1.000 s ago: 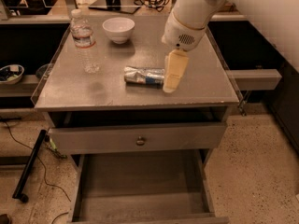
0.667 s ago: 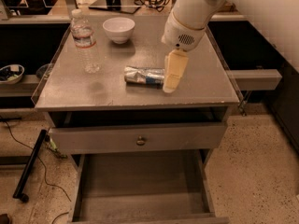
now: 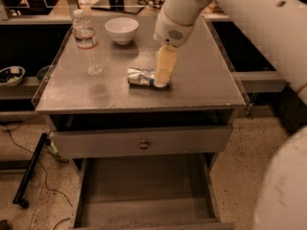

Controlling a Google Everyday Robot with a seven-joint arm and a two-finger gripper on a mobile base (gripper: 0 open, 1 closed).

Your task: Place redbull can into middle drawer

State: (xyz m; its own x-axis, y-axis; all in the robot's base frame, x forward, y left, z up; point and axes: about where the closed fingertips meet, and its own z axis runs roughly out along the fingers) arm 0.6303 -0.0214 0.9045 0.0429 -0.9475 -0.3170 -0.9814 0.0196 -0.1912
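Observation:
The redbull can (image 3: 140,76), slim and silver with blue patches, lies on its side in the middle of the cabinet top. My gripper (image 3: 162,75) hangs down from the white arm and hovers above the can's right end, covering that end. The middle drawer (image 3: 144,190) is pulled out below, a wide shallow grey tray with nothing in it.
A clear water bottle (image 3: 87,43) stands at the top's left. A white bowl (image 3: 122,29) sits at the back. A shut drawer panel with a brass knob (image 3: 144,144) is above the open drawer. Black cables (image 3: 29,169) lie on the floor at left.
My gripper has moved a little to the left and now covers the can's right end. The can, bottle and bowl have not moved.

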